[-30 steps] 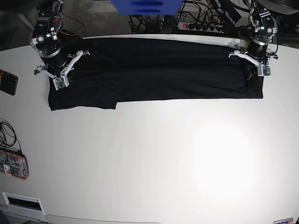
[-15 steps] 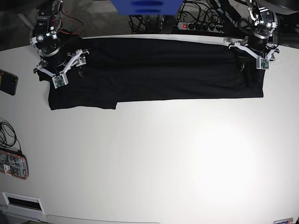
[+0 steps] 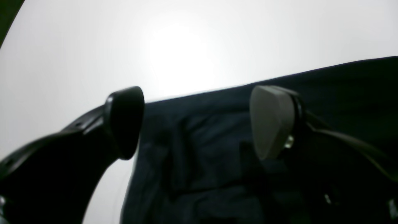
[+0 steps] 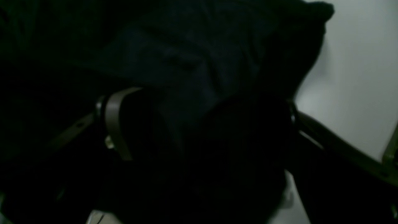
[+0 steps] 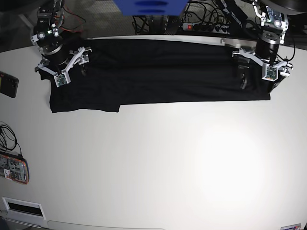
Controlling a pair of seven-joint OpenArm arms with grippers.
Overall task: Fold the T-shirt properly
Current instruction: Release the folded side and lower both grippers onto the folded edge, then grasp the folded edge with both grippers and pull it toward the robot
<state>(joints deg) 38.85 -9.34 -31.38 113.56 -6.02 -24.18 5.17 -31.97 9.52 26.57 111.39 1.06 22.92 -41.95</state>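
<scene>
On the white table [image 5: 158,163], we see both pincers, left [image 3: 199,124] and right [image 4: 199,124], spread wide and empty above the black T-shirt [image 5: 158,72].

A robotics lab: a white table [image 5: 158,167], a power strip [image 5: 204,27] and tangled cables [image 5: 151,23] behind it.
</scene>
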